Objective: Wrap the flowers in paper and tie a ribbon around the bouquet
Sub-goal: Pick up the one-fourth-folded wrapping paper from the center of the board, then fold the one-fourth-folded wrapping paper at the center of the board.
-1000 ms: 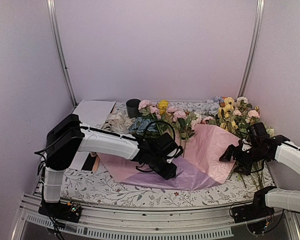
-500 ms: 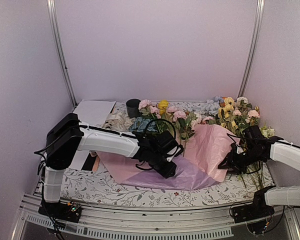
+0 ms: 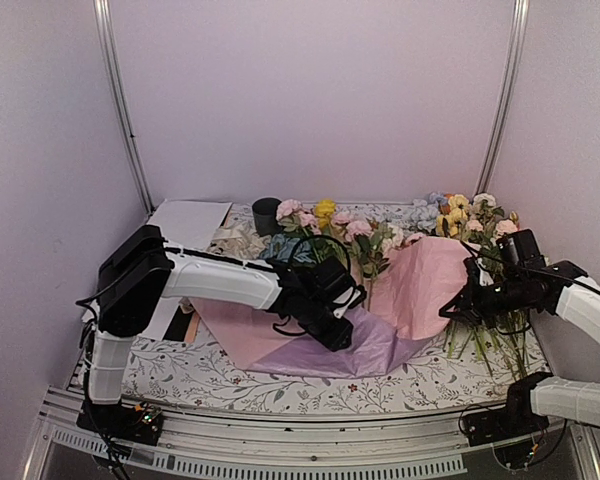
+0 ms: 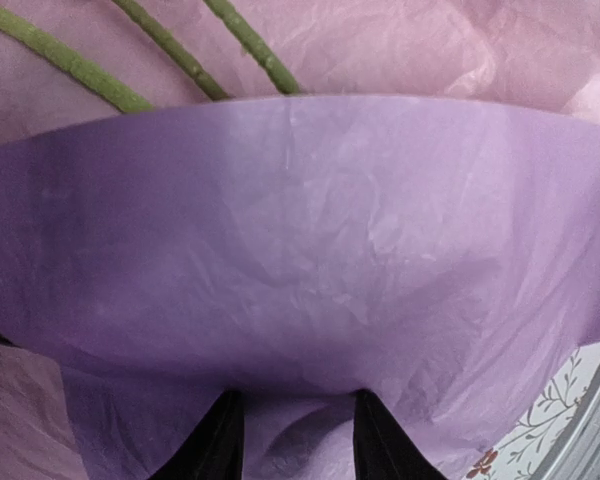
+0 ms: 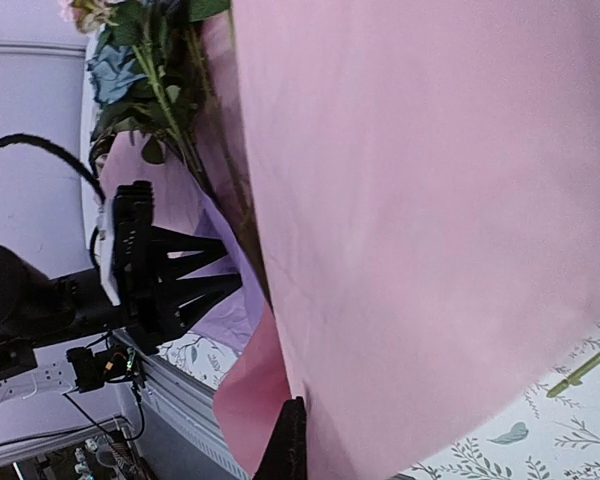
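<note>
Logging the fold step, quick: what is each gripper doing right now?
Left gripper: part open on the paper's lilac edge.
Right gripper: shut on the paper's pink right edge, lifting it.

A lab test booth: plain white walls (image 3: 310, 100) with metal corner posts (image 3: 120, 110) enclose a bench (image 3: 210, 375) on an aluminium rail (image 3: 280, 440), cables showing.

White-shelled arms with black joints, black looping cables, a black left gripper (image 3: 332, 335) and right gripper (image 3: 458, 306).
</note>
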`<state>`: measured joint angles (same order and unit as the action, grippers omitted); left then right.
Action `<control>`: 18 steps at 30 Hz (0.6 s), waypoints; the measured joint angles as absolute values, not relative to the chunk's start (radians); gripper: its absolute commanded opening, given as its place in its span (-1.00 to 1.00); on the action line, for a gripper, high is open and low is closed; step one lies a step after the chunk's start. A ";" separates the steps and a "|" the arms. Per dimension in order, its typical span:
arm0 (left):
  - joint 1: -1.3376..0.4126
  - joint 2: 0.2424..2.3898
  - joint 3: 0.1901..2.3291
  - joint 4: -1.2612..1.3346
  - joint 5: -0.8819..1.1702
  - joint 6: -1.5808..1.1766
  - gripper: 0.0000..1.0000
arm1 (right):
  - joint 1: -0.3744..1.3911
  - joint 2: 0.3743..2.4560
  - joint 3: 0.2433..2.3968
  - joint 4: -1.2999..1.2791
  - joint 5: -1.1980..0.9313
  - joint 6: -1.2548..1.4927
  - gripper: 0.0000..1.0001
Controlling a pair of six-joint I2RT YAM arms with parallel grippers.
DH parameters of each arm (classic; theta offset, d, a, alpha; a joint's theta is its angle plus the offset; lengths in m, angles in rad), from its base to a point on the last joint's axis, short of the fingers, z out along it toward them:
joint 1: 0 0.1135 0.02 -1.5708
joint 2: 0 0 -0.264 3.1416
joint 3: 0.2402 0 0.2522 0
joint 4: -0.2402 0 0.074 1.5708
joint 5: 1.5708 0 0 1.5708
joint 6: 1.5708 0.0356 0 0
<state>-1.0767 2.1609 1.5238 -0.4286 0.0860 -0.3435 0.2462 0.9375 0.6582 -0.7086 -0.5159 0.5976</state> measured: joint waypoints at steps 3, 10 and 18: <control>-1.071 2.167 1.526 -0.423 0.097 -0.344 -0.24 | 0.303 0.937 0.680 -0.665 -0.539 0.608 -1.00; -1.058 2.173 1.523 -0.400 0.128 -0.351 -0.25 | 0.546 1.078 0.766 -0.509 -0.556 0.653 -1.00; -1.039 2.173 1.492 -0.324 0.170 -0.371 -0.25 | 0.656 1.225 0.796 -0.297 -0.573 0.707 -1.00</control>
<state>-1.0389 2.1735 1.4918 -0.3237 0.1699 -0.3714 0.6556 1.2247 0.7959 -0.2974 -0.5728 0.7074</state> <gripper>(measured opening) 0.376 0.008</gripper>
